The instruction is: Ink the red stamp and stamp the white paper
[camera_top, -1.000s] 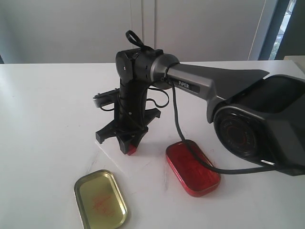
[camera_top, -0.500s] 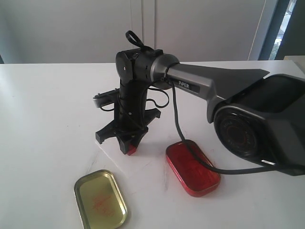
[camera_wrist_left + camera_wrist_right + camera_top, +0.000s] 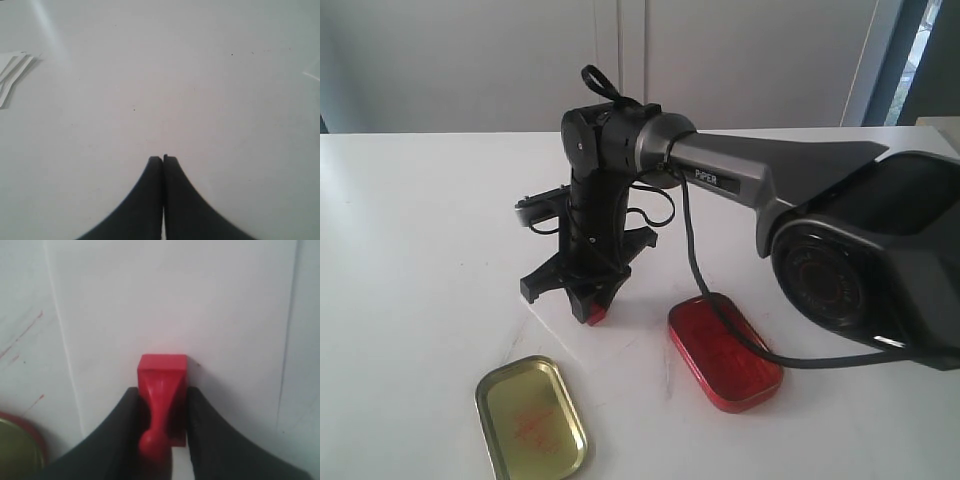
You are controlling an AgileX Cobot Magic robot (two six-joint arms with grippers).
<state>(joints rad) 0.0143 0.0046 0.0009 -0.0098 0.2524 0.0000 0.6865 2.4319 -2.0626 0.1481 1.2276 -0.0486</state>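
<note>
The right gripper [image 3: 592,300] is pointing straight down from its arm, which is reaching across the middle of the white table [image 3: 420,250], and its two black fingers [image 3: 122,410] are pinching the narrow handle of the small red plastic T-shaped stamp [image 3: 161,385], with the flat rectangular base facing downward. The stamp is hanging over, or perhaps already pressing on, the thin white rectangular paper sheet [image 3: 175,300]; neither view is showing whether the base is touching. It is sitting well inside the sheet's faint edges, apart from the open red rounded-rectangular ink tin [image 3: 725,350] on one side and the gold rounded-rectangular tin lid [image 3: 530,415] on the other. Judging by that position, the stamping step is the one in hand, although the stamp's face is hidden and its inking is not showing. No printed mark is showing on the visible part of the sheet. The next move is calling for a clean vertical lift so the print is not smearing and the light sheet is not lifting with it. The left gripper [image 3: 162,159] is hovering over bare table with its fingers pressed together, holding nothing.
</note>
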